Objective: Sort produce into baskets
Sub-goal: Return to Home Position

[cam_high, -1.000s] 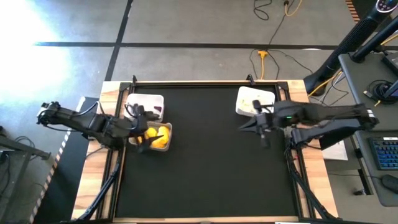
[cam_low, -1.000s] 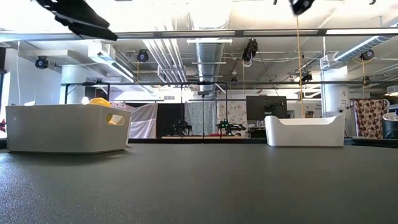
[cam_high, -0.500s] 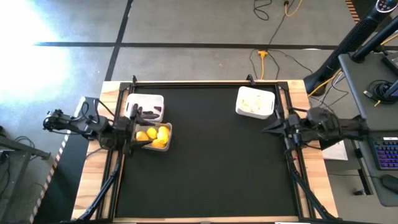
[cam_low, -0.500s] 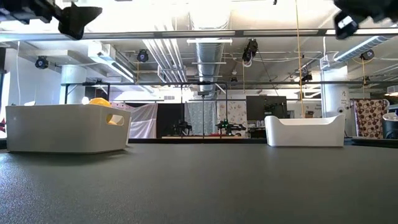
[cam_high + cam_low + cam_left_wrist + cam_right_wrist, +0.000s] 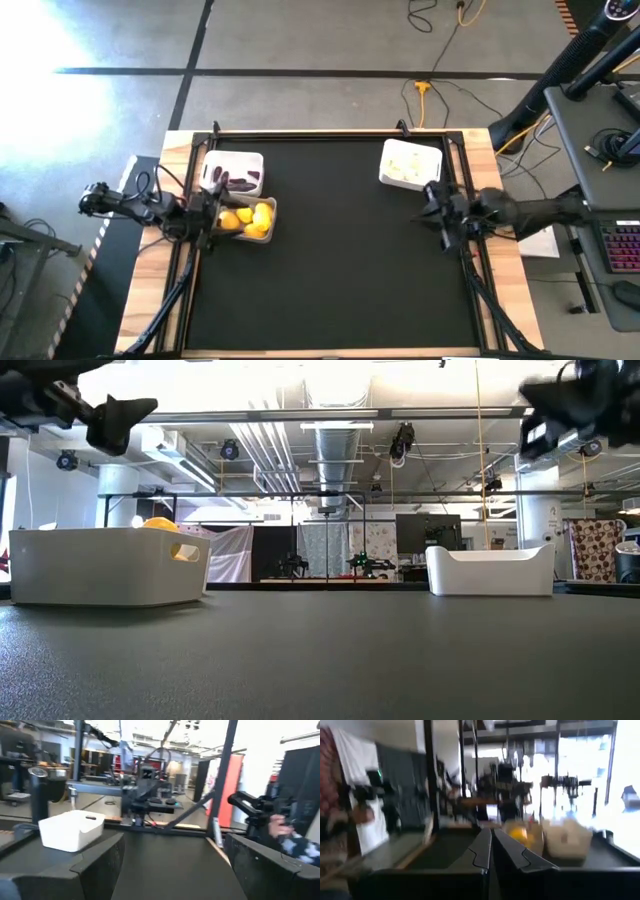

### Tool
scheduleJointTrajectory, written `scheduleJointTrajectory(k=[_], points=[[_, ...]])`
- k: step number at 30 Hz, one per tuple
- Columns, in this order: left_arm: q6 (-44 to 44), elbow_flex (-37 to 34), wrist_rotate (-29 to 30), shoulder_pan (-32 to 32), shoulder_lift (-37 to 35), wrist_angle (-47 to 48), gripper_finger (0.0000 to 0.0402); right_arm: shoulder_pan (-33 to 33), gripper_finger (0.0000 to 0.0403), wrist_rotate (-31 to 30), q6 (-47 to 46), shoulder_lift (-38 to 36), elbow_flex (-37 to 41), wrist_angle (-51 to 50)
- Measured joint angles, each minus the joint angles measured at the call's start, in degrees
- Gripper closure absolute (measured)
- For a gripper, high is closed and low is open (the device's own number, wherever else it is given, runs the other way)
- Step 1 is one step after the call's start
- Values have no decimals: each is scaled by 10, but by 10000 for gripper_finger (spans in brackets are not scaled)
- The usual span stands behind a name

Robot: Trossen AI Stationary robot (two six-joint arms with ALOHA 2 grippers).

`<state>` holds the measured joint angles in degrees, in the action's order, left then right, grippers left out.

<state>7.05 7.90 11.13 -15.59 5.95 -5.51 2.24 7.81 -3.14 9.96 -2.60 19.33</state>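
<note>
The black table mat (image 5: 330, 270) covers nearly all of the wooden bench (image 5: 145, 300), and all the baskets sit on its back half. The left arm (image 5: 130, 203) reaches in level over the mat's left edge, and the right arm (image 5: 530, 210) does the same over the mat's right edge.

The left gripper (image 5: 212, 208) hangs raised above the mat just inside that left edge. Its fingers (image 5: 95, 865) are spread wide apart with nothing between them. The right gripper (image 5: 435, 207) hangs raised just inside the right edge, fingers (image 5: 480, 852) pressed together on nothing.

Three white baskets stand on the mat. The purple basket (image 5: 240, 162) is in the mat's back-left corner, and the lemon basket (image 5: 274, 215) sits touching it on the side toward the mat's front. The garlic basket (image 5: 388, 172) is in the back-right corner.

The lemons (image 5: 250, 218) lie heaped in their basket, one showing above the rim from table height. The purple pieces (image 5: 228, 182) lie along the front wall of theirs. The pale garlic bulbs (image 5: 408, 166) are hard to tell apart against the white.
</note>
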Motion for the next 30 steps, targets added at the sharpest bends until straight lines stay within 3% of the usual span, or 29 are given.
scheduleJointTrajectory(k=[5, 10, 16, 25, 28, 30], points=[[42, -51, -37, 0, -7, -34, 75, 0, 394, -2, -26, 11, 18, -22], [72, -73, -19, 2, -16, -20, 75, 0, 394, -3, -20, 11, 19, -38], [33, -73, -17, 25, -24, -121, 75, 0, 394, -25, 45, 11, 19, -76], [69, -73, -12, 59, -21, -103, 75, 0, 394, -25, 42, 14, 19, -75], [41, -73, -12, 63, -25, -119, 75, 0, 394, -25, 24, 15, 19, -75], [24, -73, -12, 63, -29, -79, 75, 0, 394, -25, 14, 15, 19, -75]])
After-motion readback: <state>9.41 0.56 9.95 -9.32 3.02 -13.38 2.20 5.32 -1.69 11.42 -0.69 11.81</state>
